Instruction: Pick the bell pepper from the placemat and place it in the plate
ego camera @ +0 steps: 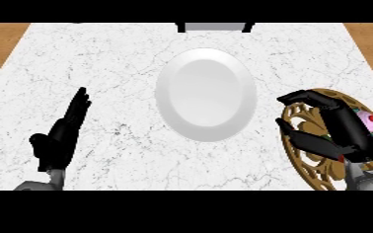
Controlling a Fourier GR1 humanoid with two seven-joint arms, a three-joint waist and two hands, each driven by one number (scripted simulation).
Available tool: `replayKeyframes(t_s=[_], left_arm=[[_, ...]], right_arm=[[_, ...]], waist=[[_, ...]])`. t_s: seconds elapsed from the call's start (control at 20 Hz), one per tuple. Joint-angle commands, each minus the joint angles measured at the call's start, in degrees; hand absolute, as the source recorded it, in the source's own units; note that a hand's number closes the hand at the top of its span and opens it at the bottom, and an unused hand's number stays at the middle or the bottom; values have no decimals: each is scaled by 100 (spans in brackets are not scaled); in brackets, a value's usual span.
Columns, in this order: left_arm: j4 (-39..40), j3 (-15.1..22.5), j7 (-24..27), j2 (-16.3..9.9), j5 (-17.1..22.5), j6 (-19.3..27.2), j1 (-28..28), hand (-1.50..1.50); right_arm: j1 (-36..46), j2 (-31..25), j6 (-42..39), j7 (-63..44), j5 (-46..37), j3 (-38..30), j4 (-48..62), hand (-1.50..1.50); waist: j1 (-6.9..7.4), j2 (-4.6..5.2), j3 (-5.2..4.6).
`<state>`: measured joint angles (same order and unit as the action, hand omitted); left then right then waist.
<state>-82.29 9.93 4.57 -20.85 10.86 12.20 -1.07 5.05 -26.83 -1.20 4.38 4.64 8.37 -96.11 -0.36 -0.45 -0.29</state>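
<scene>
A white oval plate (206,94) lies in the middle of the marble counter. At the right edge sits a round gold-patterned placemat (304,162). Only a small pink and green bit of the bell pepper (363,118) shows on it, just beyond the back of my right hand (348,128). That hand hovers over the placemat with fingers and thumb spread and bent, their tips well apart and pointing left toward the plate; nothing shows between them. My left hand (62,133) rests open at the lower left, fingers straight and pointing up.
A dark and grey fixture (215,27) stands at the counter's far edge behind the plate. Wooden floor (11,37) shows past both far corners. Bare marble (116,89) spreads between my left hand and the plate.
</scene>
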Motion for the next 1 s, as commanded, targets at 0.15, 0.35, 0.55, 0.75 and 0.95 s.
replayKeyframes(t_s=[0.15,0.35,0.55,0.75,0.95], left_arm=[[97,-180,87,-131,176,-544,1,0],[757,-392,525,4,95,-639,-232,0],[705,-397,520,9,-30,-821,-133,0],[942,-412,465,163,-51,-673,-400,0],[484,-604,282,-147,134,-894,-256,0]], right_arm=[[-1563,90,-451,2566,-95,-153,-2,-150],[-2002,-198,-413,3358,-439,-670,153,-150],[-2252,-381,-452,2939,-193,-1336,-458,-150],[-2495,-1152,-539,2442,-582,-1771,-628,-150],[-2451,-1767,-695,1990,-1120,-1992,-462,-150]], waist=[[-28,32,35],[-54,44,29],[-15,37,27],[-81,42,20],[55,41,25]])
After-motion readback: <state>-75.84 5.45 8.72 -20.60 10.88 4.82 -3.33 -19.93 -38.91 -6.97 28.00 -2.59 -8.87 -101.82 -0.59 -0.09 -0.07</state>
